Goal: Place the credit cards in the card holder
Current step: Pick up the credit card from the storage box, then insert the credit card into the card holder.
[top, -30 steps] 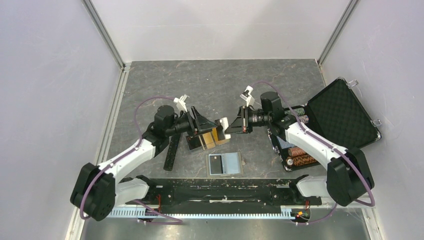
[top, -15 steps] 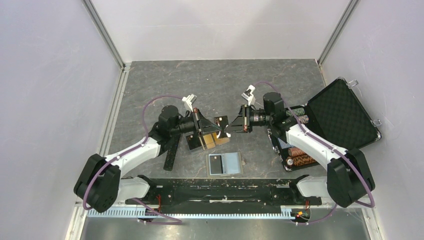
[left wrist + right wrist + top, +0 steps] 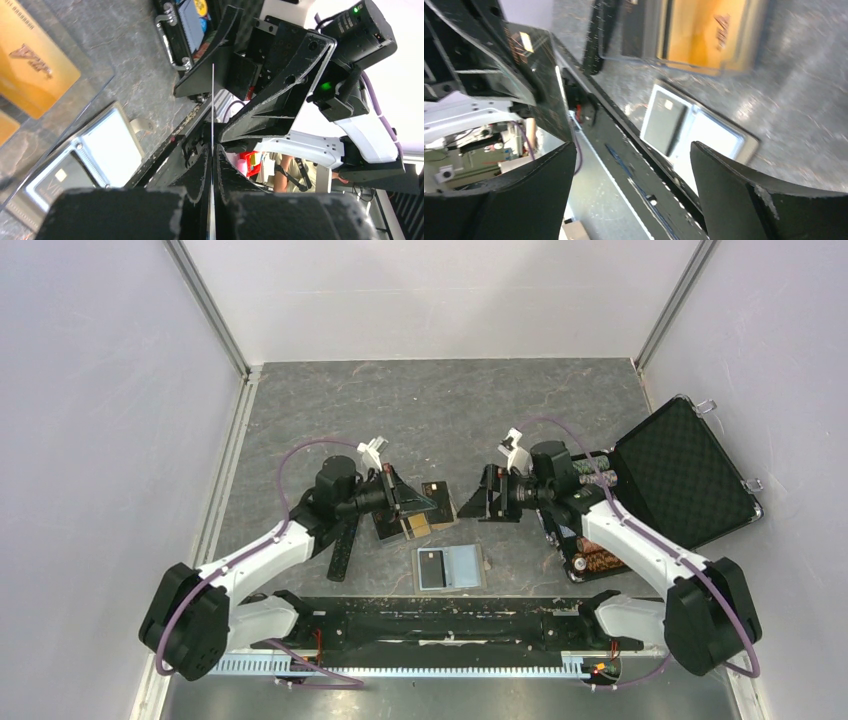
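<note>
We count three black credit cards [image 3: 432,566]: one in the pale-blue card holder [image 3: 466,567], one beside the orange cards, one clamped by the left pincer [image 3: 212,155]; the right pincer [image 3: 631,147], gripping it earlier, gapes.

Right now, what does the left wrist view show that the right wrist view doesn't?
Left wrist only: the black card edge-on in the left gripper, and the chip case. Right wrist only: that card's printed face and the long black bar. Both: the open card holder with another black card inside, and an orange card.
</note>
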Robot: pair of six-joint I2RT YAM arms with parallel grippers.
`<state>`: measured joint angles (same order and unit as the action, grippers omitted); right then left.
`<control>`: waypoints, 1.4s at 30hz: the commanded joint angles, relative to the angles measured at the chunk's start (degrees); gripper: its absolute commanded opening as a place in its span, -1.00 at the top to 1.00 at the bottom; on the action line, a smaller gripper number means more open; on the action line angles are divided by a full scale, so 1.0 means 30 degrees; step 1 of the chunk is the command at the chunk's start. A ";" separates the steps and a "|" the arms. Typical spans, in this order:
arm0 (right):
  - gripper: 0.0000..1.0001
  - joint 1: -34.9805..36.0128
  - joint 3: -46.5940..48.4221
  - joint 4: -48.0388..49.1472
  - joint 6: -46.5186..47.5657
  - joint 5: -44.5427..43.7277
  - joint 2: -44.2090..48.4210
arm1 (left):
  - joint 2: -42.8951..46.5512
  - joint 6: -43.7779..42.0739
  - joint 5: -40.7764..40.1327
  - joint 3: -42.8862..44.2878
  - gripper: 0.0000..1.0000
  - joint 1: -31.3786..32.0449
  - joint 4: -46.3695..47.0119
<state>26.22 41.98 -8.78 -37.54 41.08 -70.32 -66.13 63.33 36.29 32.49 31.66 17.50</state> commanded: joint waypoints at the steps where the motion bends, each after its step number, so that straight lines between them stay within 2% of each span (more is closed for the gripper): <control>1: -0.74 -0.0164 -0.1295 -0.2967 0.2449 -0.2343 0.1380 | 0.0502 -0.1053 -0.0812 -0.0827 0.95 0.0348 -0.1713; 6: -0.73 -0.0155 -0.2944 -0.4563 0.3722 -0.3977 0.2079 | 0.0462 -0.1306 -0.2226 -0.1211 0.95 0.1840 -0.3190; 10: -0.72 -0.0132 -0.4136 -0.4766 0.4177 -0.4612 0.2228 | 0.0599 -0.1270 -0.5295 -0.1313 0.95 0.3508 -0.5518; 15: -0.72 -0.0081 -0.5258 -0.4349 0.4516 -0.4962 0.2029 | -0.0136 -0.0007 -0.7040 -0.2216 0.95 0.4824 -0.5685; 19: -0.66 -0.0001 -0.5826 -0.3713 0.4456 -0.4919 0.1771 | -0.0729 0.0332 -0.7454 -0.2568 0.95 0.5178 -0.5473; 25: -0.21 0.0024 -0.6707 -0.2417 0.3893 -0.4290 0.1266 | -0.2343 -0.0255 -0.6903 -0.1960 0.96 0.5288 -0.4641; 33: -0.03 0.0060 -0.6857 -0.2256 0.3880 -0.4328 0.1116 | -0.4313 -0.0552 -0.6610 -0.0882 0.95 0.5735 -0.3898; 42: 0.37 0.0087 -0.7204 -0.2122 0.3879 -0.4260 0.1000 | -0.5463 -0.0519 -0.6209 0.0020 0.95 0.6160 -0.3547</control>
<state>26.13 21.85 -15.03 -26.35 29.65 -66.72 -82.26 62.78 17.10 30.22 49.45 4.84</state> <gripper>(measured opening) 0.346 0.033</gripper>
